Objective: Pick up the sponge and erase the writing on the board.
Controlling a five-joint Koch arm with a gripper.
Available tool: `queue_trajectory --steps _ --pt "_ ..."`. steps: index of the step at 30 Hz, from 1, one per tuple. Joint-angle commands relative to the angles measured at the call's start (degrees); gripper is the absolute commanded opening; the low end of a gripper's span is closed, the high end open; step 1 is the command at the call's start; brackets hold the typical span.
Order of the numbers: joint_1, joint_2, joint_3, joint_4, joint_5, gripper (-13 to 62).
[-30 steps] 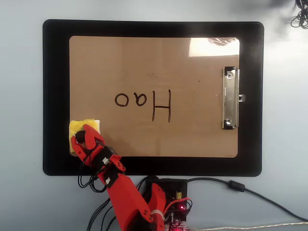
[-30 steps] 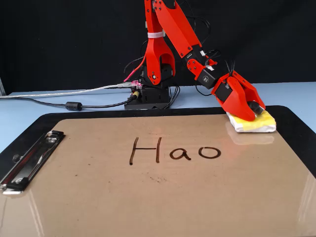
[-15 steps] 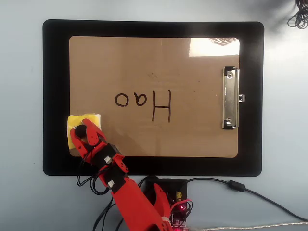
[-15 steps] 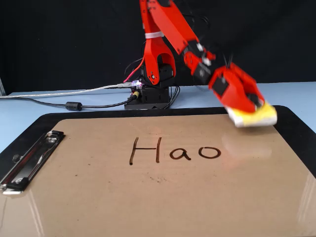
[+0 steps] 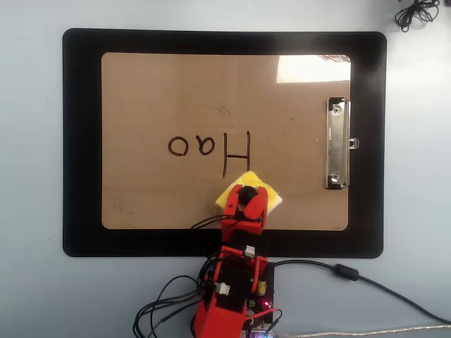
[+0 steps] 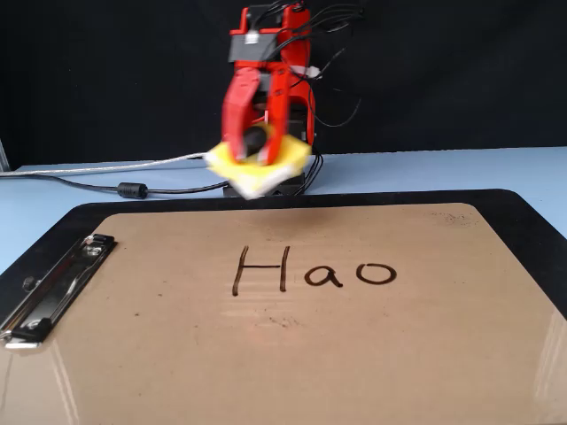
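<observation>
Items run near to far in the fixed view; clock directions are read on the overhead view.

1. Board (image 6: 292,354), tan clipboard lying flat on a black mat (image 5: 81,141). Silver clip (image 5: 337,144) at the board's 3 o'clock short side. Glare patch towards 1 o'clock.

2. Writing (image 6: 314,270), "Hao", dark marker, near the board's centre. Complete; no stroke smeared or wiped.

3. Sponge (image 6: 257,168), yellow with white edge, turned corner-on. Carried in the air, clear of the board, just at 6 o'clock of the "H" (image 5: 237,155). Blurred in the fixed view.

4. Gripper (image 5: 246,199), red, jaws pinching the sponge's black knob (image 6: 255,139) from either side.

5. Arm base (image 6: 283,181) and cables, beyond the board's 6 o'clock long edge.

Risks, as judged:
- The hold is on the small knob alone, so the sponge may twist or slip free under sideways wiping load.
- The sponge hangs tilted; a corner-first landing would wipe only a narrow stripe and leave letters.
- A descent short of the "H" would miss the writing towards 6 o'clock.
- Hard pressure could drag the unfixed board across the mat.
</observation>
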Motion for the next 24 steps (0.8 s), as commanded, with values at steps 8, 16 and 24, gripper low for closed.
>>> queue_trajectory --steps 8,16,24 --pt "2.72 0.62 23.20 -28.39 -8.26 -8.0" --pt "2.55 -8.96 26.98 -47.55 -9.32 -8.0" --pt "2.29 -37.71 1.23 -53.53 -9.58 -8.0"
